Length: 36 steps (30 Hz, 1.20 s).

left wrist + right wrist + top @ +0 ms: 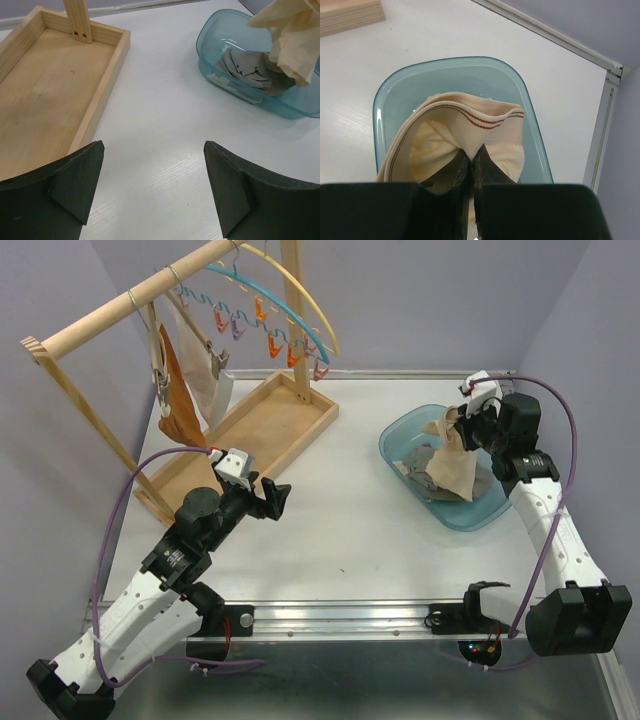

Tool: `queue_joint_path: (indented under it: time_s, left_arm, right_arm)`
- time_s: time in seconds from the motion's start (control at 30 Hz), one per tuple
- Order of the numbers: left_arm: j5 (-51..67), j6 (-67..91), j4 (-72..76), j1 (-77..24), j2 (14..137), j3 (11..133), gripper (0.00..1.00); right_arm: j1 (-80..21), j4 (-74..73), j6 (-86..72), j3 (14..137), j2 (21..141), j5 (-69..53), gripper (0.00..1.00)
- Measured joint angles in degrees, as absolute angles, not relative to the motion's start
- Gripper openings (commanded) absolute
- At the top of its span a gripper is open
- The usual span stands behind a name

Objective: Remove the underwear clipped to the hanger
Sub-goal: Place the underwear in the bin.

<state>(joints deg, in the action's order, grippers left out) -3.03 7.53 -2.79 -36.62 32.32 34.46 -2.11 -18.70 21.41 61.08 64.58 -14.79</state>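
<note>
top external: the right gripper [465,422] pinches cream briefs [455,460] over the teal tub [400,425], with grey briefs [420,462] already inside. a rust-orange pair [178,405] and a white one [212,380] are left hanging. left wrist: the left gripper [152,150] gapes wide, empty. right wrist: jaws closed on the cream waistband.

From the right wrist, the cream briefs [465,135] blanket most of the blue tub [470,80], hiding whatever lies beneath, and the right hand [471,162] has its tips buried in the fold. The left wrist view crops the tub and the wooden tray [107,85] at its edges. On the rack [120,303], the hanging cloths [180,400] overlap, but two can be told apart.
</note>
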Motion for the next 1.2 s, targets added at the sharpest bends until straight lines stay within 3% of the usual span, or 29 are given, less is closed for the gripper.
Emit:
queue_joint_path:
  time_s: [0.2,0.37,0.4,0.43,0.47,0.5,0.53,0.9,1.2]
  left_arm:
    - [-3.01,7.51,-2.83,-36.62,32.05,34.46,0.92]
    - [-3.01,7.49,-2.81,-36.62,31.27,34.28,0.92]
    - [-3.01,7.49,-2.81,-36.62,31.27,34.26,0.92]
    - [-3.01,7.46,-2.81,-36.62,31.27,34.24,0.92]
    - [-2.98,7.44,-2.81,-36.62,31.27,34.26,0.92]
    - [-2.98,7.42,-2.81,-36.62,31.27,34.24,0.92]
    - [-2.98,7.38,-2.81,-36.62,31.27,34.24,0.92]
    - [-1.93,6.87,-2.74,-36.62,31.27,34.24,0.97]
    - [-0.51,6.55,-1.91,-36.62,29.87,34.22,0.99]
  right_arm:
    - [-1.15,-15.33,18.92,61.14,70.26,-15.18,0.02]
    - [-1.15,-14.72,18.17,60.62,71.85,-15.22,0.19]
    - [-1.17,-14.28,18.15,60.16,71.70,-15.18,0.25]
    - [-1.17,-14.24,18.22,59.86,71.68,-15.18,0.48]
    - [-1.17,-14.06,18.17,59.37,71.66,-15.03,0.65]
    - [-1.15,-14.02,18.20,58.67,71.66,-14.85,0.92]
    - [-1.15,-13.80,18.15,58.11,71.64,-14.59,1.00]
    - [-1.15,-15.46,20.47,54.57,66.22,-21.69,1.00]
    - [-1.21,-16.91,19.46,50.13,57.76,-54.89,1.00]
